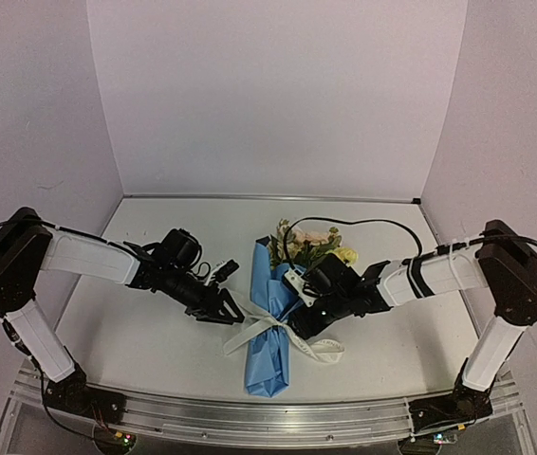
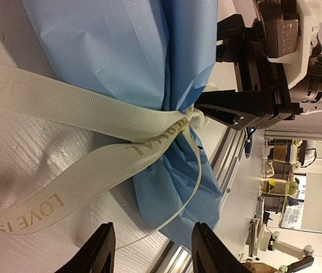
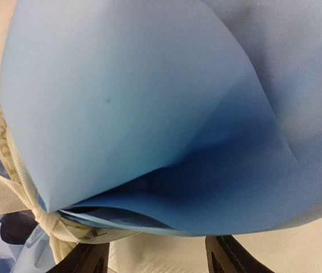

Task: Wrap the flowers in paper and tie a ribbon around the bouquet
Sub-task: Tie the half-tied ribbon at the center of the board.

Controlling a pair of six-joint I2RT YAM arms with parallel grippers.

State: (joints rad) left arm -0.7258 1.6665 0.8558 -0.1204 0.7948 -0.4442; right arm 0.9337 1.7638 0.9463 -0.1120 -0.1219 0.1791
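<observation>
The left end effector (image 2: 152, 239) has its fingers spread and pinches nothing. A thin edge-on strand of the ribbon (image 2: 93, 114) runs through the gap; whether it brushes one finger is hard to tell. Straight ahead of those tips, a little beyond them, sits the knot (image 2: 192, 119), cinched round the waist of the blue paper (image 2: 121, 51).

The right end effector (image 3: 155, 250) is spread too and holds nothing. It faces the wrap from the opposite side, with a fold of paper just in front of its fingers and the knot off to its left. In the left wrist view one of its fingers lies almost against the knot, so the right arm is the nearer.

The bouquet's long axis runs from the flowers (image 1: 311, 242) at the far end to the stem end near the arms' bases, crosswise to both end effectors. The ribbon tails trail to either side on the white counter (image 1: 155, 351). The tying looks about done.

Pale walls (image 1: 278, 95) enclose the counter, and a metal rail (image 1: 249, 412) edges its near side.
</observation>
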